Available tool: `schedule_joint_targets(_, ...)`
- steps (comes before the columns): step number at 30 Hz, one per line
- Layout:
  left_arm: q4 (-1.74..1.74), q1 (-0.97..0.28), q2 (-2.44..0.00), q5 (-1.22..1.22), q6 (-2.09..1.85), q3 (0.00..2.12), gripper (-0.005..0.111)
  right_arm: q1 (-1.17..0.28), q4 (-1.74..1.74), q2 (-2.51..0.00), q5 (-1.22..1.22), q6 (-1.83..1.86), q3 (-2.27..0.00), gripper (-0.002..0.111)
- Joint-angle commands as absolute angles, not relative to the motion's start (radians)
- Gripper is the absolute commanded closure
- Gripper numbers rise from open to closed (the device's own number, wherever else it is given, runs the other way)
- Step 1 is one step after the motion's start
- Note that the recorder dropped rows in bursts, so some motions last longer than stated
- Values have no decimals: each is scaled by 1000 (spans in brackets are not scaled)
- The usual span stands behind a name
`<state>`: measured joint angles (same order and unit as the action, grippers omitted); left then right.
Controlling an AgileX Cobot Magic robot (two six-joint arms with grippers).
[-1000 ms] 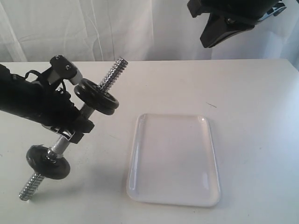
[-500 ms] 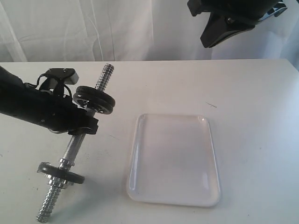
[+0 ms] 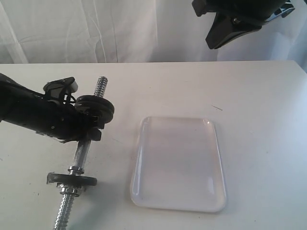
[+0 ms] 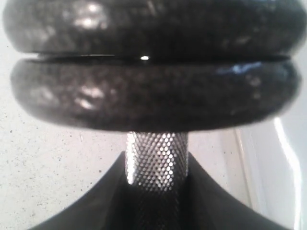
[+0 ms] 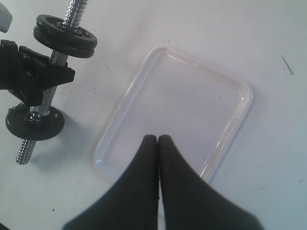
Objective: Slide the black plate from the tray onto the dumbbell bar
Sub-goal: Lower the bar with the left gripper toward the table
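My left gripper (image 3: 88, 130) (image 4: 157, 158) is shut on the knurled middle of the chrome dumbbell bar (image 3: 80, 155) (image 4: 156, 153) (image 5: 50, 62), holding it low over the table at the left. Two glossy black plates (image 3: 95, 107) (image 4: 153, 91) (image 5: 65, 36) sit stacked on the bar just beyond the fingers, with bare thread past them. Another black disc with a chrome nut (image 3: 72, 180) (image 5: 35, 122) sits near the bar's near end. The white tray (image 3: 178, 163) (image 5: 177, 110) holds nothing. High above the tray hangs my right gripper (image 3: 214, 42) (image 5: 158, 139), shut and empty.
A white table (image 3: 259, 105) carries everything, with a white curtain (image 3: 120, 28) behind it. A small dark mark (image 3: 217, 108) lies on the table beyond the tray. The left arm (image 3: 29, 112) stretches in from the left edge.
The left gripper has lowered the bar towards the table and swung it steeper in the picture, its near end moving right. The right gripper has stayed still.
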<state>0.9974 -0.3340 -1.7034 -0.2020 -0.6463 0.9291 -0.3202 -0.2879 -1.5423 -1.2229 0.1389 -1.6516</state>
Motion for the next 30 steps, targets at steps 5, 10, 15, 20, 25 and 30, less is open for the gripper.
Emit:
schedule_joint_targets(5,1121,-334,-1691,-164,-643,969,107,-316,-287,-1534,-1221,133,-1652,108)
schedule_joint_targets(10,1121,-334,-1715,-165,-643,969,107,-316,-287,-1534,-1221,133,-1652,108)
schedule_joint_targets(15,1121,-334,-1724,-168,-643,969,107,-316,-287,-1534,-1221,133,-1652,108)
schedule_joint_targets(20,1121,-334,-1724,-168,-650,969,107,-316,-287,-1534,-1221,133,-1652,108)
schedule_joint_targets(25,1121,-334,-1724,-172,-650,969,107,-316,-287,-1534,-1221,133,-1650,108)
schedule_joint_targets(30,1131,-334,-1724,-172,-621,969,107,-316,-287,-1534,-1221,133,-1650,108)
